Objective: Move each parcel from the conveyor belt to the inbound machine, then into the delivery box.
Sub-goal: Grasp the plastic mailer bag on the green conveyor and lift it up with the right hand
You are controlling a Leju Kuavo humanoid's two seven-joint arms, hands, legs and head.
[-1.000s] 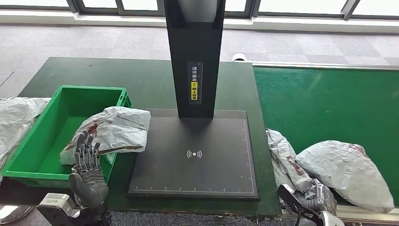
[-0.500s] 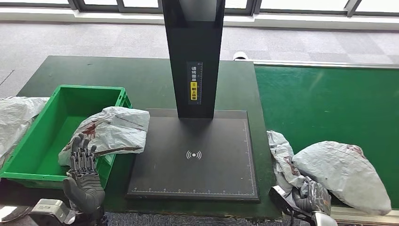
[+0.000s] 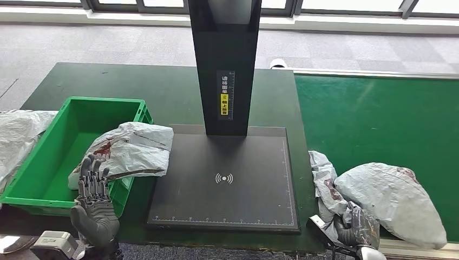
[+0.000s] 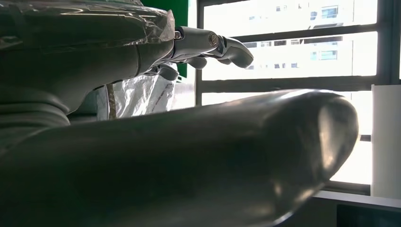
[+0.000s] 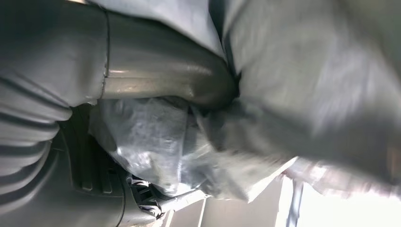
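Note:
A crumpled grey parcel lies at the left edge of the green conveyor belt. My right hand grips its near end, and in the right wrist view the thumb presses into the grey plastic. A bigger grey parcel lies just to its right. The inbound machine has a black platform and a black column. Another grey parcel hangs over the right rim of the green delivery box. My left hand stands open just in front of it, its fingers straight.
One more grey parcel lies on the table to the left of the green box. The dark green table runs behind the box and the machine. Grey floor and windows are beyond.
My left hand has stayed in place by the parcel on the box rim. My right hand has risen a little at the crumpled parcel. The view has drifted slightly.

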